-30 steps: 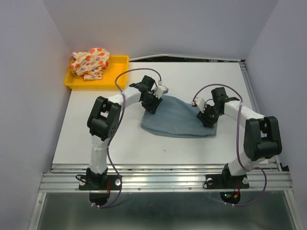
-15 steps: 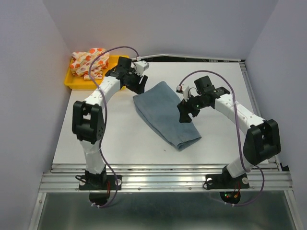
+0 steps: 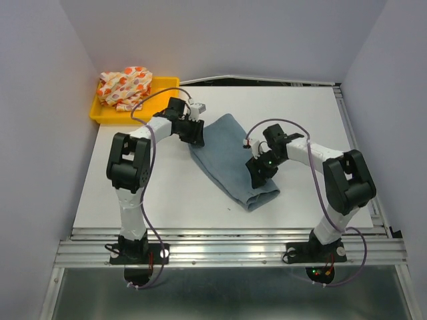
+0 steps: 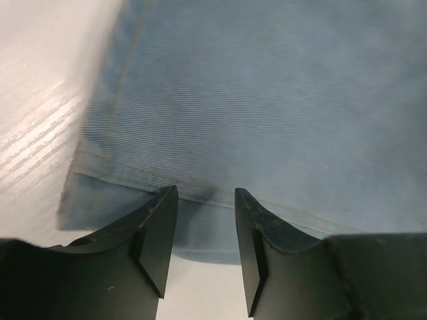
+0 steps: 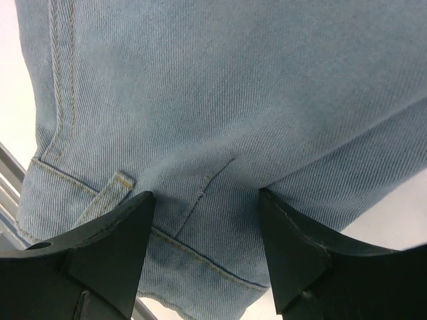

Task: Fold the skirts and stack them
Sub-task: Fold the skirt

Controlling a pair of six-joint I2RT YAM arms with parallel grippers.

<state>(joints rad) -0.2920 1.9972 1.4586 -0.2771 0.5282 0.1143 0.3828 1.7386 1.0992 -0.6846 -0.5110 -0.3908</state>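
Two grippers are down at the cloth, and both are unclenched. The left gripper point(image 4: 205, 193) has its black jaws a modest gap apart, straddling the stitched edge of the light-blue denim skirt point(image 4: 267, 100), with nothing pinched between them. The right gripper point(image 5: 207, 193) has its jaws set wider. It hangs close over the waistband area, beside a narrow belt loop point(image 5: 110, 190) and tan double stitching, and likewise grasps nothing.

Location: the denim skirt lies as a long, folded strip on the white table point(image 3: 147, 193), running away from the shallow yellow plastic tray point(image 3: 130, 119). The left gripper is at the strip's end nearest the tray, and the right gripper is near the end farthest from it. The white cloth skirt with orange, red and purple spots point(image 3: 125, 87) sits bunched in the tray, not yet folded.

Handling, as judged: the denim is light and limp but has more body than thin cloth, so it should keep a crease. Its twill face is matte and finely ribbed, so it is unlikely to slip from the pads. The hems and waistband are the thickest and firmest parts and the soundest places to take hold. A grip at the edge should catch both layers, or the fold may open. The table looks smooth, so the strip may slide if dragged.
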